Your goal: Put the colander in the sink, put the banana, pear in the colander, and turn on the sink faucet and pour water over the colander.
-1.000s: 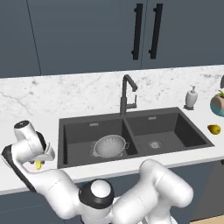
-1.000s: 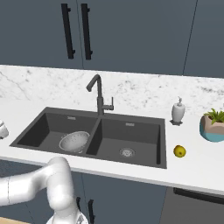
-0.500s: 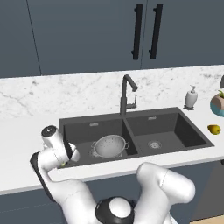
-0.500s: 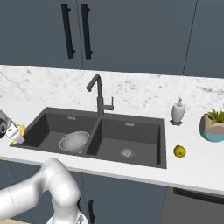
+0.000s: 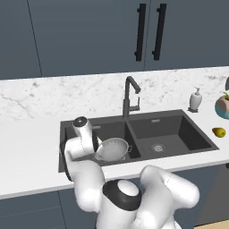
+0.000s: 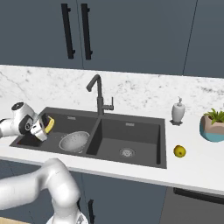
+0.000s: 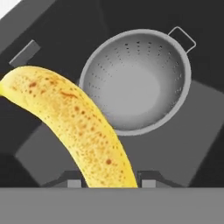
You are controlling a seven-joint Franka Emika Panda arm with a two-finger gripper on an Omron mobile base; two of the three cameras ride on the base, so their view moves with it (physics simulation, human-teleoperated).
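Left base view: your arm rises from the lower right and bends over the left basin of the dark double sink (image 5: pixel 197 134). The colander (image 5: pixel 113 148) sits upright in that left basin, just right of the hand. The sink faucet (image 5: pixel 129 96) stands behind the divider between the basins. The pear (image 5: pixel 218 132) lies on the white counter (image 5: pixel 31 147) to the right of the sink, near the soap dispenser (image 5: pixel 195 99).

Right base view: your gripper (image 6: pixel 43 127) hovers over the left end of the sink's left basin, holding the banana (image 6: pixel 49 124), whose yellow end shows beside the hand. The colander lies in the same basin, to the right of the hand and apart from it. The pear rests on the counter between the sink and the potted plant (image 6: pixel 214 126).

Hand view: the banana runs up from between your two finger tips, which are clenched on it. Its upper end reaches the picture's left edge, away from the colander's rim; the colander bowl holds nothing.
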